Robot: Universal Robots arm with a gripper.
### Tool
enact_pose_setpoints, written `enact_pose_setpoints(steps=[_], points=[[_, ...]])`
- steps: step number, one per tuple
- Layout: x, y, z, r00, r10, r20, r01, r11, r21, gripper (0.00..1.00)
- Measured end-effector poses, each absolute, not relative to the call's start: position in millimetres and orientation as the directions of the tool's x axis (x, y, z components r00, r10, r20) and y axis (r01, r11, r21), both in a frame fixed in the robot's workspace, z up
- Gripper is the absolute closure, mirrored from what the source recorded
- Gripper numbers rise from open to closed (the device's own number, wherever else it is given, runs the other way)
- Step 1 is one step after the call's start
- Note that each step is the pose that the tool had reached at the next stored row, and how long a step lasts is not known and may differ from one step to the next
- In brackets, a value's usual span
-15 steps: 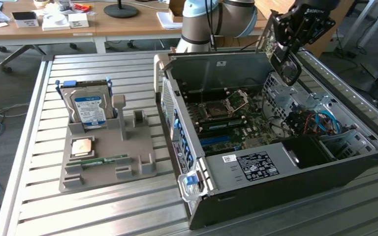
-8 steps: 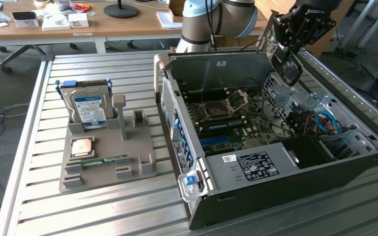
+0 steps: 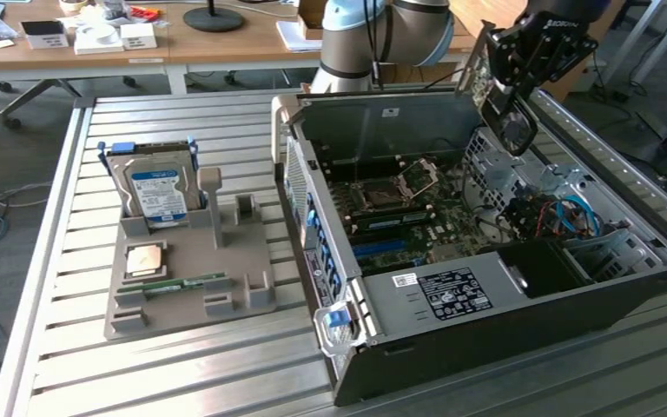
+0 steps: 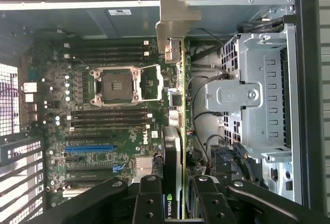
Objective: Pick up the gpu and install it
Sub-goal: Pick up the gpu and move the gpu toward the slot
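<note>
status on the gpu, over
Gripper shut on gpu. Card edge-on above motherboard, not seated. Cables close beside it.

At nine o'clock in the exterior view, a grey plastic parts tray (image 3: 247, 287) lies on the slatted metal table (image 3: 194, 373). A silver hard drive with a blue-white label (image 3: 157, 193) stands upright at the tray's twelve o'clock end.

The gpu (image 3: 514, 122) is a thin green card with a black round fan (image 4: 171, 162) on one face and a silver bracket (image 4: 173, 15) at one end. It is clamped between the jaws, off the desk, standing on edge over the open case (image 3: 485, 339), near the case's far corner on the exterior view's right. From the wrist it shows edge-on above the motherboard (image 4: 103, 131), with the bracket at the end farthest from the jaws. It is not yet seated.
</note>
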State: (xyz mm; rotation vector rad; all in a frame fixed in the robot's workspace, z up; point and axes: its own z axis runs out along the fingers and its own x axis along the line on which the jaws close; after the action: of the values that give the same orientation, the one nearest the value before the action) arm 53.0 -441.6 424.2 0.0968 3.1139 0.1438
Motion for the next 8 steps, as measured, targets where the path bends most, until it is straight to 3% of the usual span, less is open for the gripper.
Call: enact_pose_setpoints(steps=[8], points=[[53.6,-444.6,423.4,-0.998,0.062,-0.020,0.060,0.994,0.092,0.73]])
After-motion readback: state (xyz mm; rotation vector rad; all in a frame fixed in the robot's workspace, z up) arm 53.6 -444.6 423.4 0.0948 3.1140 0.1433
